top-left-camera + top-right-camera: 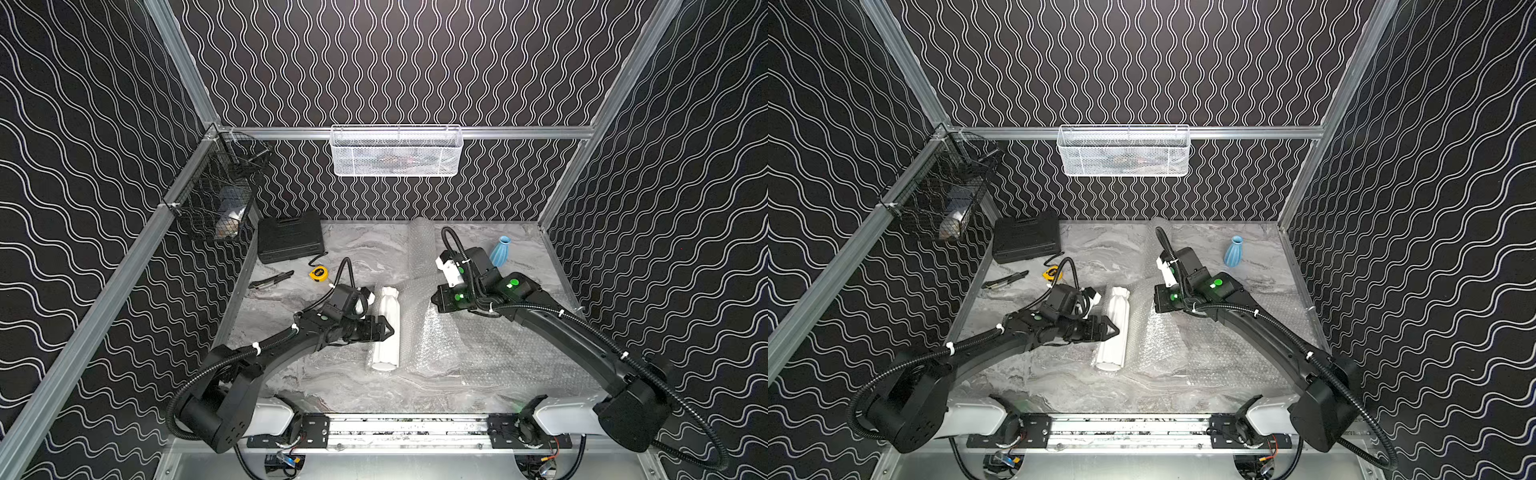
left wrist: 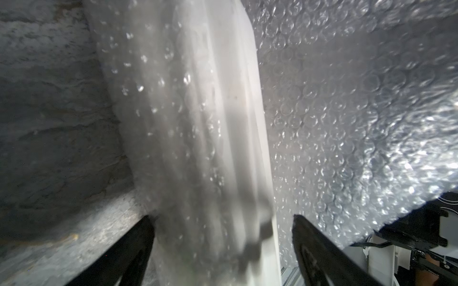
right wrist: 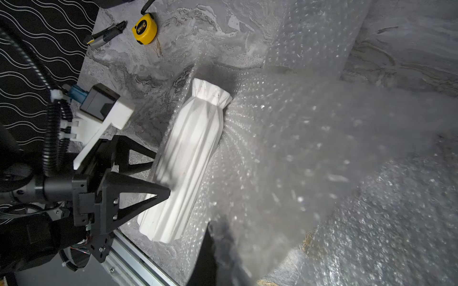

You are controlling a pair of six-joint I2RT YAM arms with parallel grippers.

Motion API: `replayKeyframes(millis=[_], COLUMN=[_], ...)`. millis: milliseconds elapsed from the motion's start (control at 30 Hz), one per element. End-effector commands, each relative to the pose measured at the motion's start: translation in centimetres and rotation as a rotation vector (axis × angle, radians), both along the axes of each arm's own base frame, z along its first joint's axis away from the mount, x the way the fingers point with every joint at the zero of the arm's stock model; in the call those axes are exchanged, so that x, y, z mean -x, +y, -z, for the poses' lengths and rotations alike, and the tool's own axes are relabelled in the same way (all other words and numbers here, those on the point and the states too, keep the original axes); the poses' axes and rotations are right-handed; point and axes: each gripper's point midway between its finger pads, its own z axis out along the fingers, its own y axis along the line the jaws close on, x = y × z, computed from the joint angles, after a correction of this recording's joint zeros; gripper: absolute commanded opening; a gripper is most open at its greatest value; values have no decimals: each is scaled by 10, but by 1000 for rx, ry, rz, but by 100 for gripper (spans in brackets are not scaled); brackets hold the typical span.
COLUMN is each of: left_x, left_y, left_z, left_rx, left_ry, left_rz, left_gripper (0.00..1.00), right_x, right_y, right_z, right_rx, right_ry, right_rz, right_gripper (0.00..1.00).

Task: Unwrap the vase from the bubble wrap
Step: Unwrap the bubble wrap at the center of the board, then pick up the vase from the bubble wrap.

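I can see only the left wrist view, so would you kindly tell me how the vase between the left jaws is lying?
Observer: The white vase lies on its side with its neck toward the back wall. Most of its upper face is bare.
Operator: Thank you. Where does the wrap go from there?
Observer: The bubble wrap runs under the vase and spreads out toward the right arm's side of the table.
Operator: And what is the right gripper doing?
Observer: The right gripper is shut on that sheet, which rises from the table up to it.
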Motion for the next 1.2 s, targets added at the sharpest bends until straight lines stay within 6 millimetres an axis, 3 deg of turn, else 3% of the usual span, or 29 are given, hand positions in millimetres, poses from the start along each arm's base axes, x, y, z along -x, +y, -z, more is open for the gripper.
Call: replayKeyframes(millis=[0,300,467,600,733,867,1167], left_x=[-3,-14,-23,-22,-14,-15,-9], left_y=[-2,32,45,28,-3,-11,-14], left_z=[-6,-19,-45,-69,-86,-79,-37], left_rx=[16,-203,-292,-205,-33,20,-34], left_ry=[-16,-71,-137,-174,-171,-128,12], left_rz=[-4,-65,-78,-2,100,92,89], left_gripper=[89,90,91,91,90,91,99], right_x=[-4,-6,-7,-7,-8,-8,-9], right_y=[2,-4,-5,-5,-3,-1,1], right_z=[-1,14,22,25,24,24,24], right_rx=[-10,37,51,54,45,41,35], right_ry=[-11,5,19,24,23,24,24], right_rz=[10,33,37,37,35,30,28], right_gripper=[2,2,2,2,2,2,2])
